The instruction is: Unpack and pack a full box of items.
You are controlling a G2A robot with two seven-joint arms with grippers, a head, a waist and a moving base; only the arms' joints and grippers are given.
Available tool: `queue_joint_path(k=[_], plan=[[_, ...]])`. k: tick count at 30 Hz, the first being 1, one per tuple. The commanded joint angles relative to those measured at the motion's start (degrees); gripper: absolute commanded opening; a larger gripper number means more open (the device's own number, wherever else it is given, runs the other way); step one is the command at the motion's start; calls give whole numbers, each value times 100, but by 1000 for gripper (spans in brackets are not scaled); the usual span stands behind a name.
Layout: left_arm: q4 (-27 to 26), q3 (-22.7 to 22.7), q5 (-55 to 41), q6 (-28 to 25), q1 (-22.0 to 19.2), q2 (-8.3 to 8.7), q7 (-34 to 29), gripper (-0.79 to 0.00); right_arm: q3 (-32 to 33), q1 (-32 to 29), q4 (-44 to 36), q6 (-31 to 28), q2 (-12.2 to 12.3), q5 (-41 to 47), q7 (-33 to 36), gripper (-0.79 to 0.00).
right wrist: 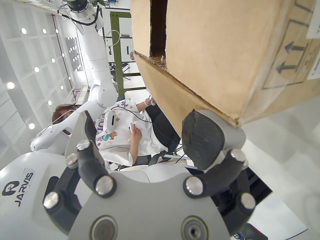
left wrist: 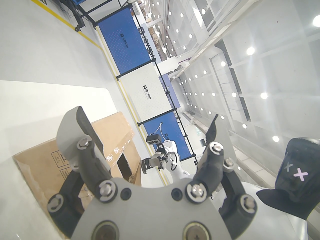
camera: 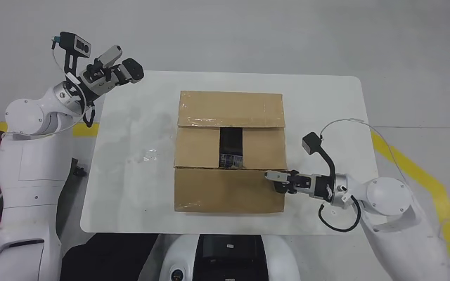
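White table (camera: 126,190), cardboard box (camera: 228,190) mid-table, yellow floor tape (camera: 397,158), left tool (camera: 132,70) spread, right tool (camera: 269,176) spread beside box.

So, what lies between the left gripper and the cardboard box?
Only a bare stretch of the white table lies between the left gripper and the cardboard box. The top view shows this.

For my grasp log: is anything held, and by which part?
Nothing is held: the right gripper is open beside the cardboard box corner; the left gripper is open too.
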Motion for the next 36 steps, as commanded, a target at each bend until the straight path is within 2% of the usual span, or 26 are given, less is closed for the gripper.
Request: queue_joint_path(k=[1, 12, 19, 24, 36], plan=[[0, 0, 0, 0, 0, 0, 0, 0, 3, -2, 13, 3, 4, 23, -14, 0], [0, 0, 0, 0, 0, 0, 0, 0, 487, -58, -201, 217, 59, 1056, 374, 0], [0, 0, 0, 0, 0, 0, 0, 0, 696, -54, -410, 299, 62, 1704, 226, 0], [0, 0, 0, 0, 0, 0, 0, 0, 537, 5, -506, 323, 60, 1826, 231, 0], [0, 0, 0, 0, 0, 0, 0, 0, -302, 50, -406, 856, 51, 1505, 129, 0]])
